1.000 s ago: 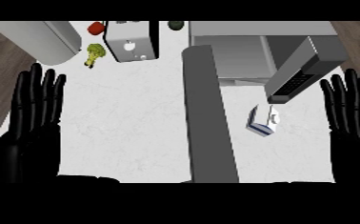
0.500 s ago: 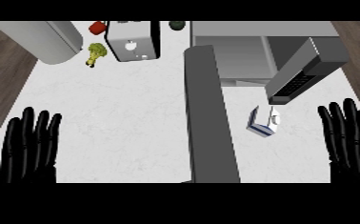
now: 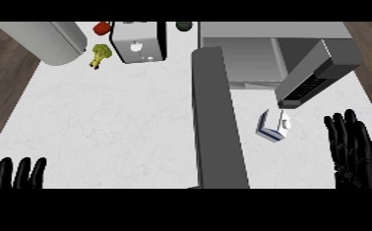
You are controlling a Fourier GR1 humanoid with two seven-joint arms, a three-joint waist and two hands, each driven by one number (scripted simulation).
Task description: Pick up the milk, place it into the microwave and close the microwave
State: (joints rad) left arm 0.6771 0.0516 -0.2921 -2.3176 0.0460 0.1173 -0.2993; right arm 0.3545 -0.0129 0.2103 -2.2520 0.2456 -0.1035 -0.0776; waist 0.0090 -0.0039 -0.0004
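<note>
A small white milk carton with a blue base stands on the white counter, right of the microwave's open door. Behind it the microwave stands with its cavity showing and its door swung out at the left, towards me. My right hand is at the right edge, fingers straight and pointing up, a short way right of the carton and not touching it. Only the fingertips of my left hand show at the lower left corner, straight and holding nothing.
At the back left are a grey cylindrical pot, a piece of broccoli, a red vegetable and a toaster-like appliance. A dark round object lies behind. The counter's left edge meets a wooden floor.
Both hands have moved down towards the view's lower edge. The left hand now shows only its fingertips. The carton and the microwave door have not moved.
</note>
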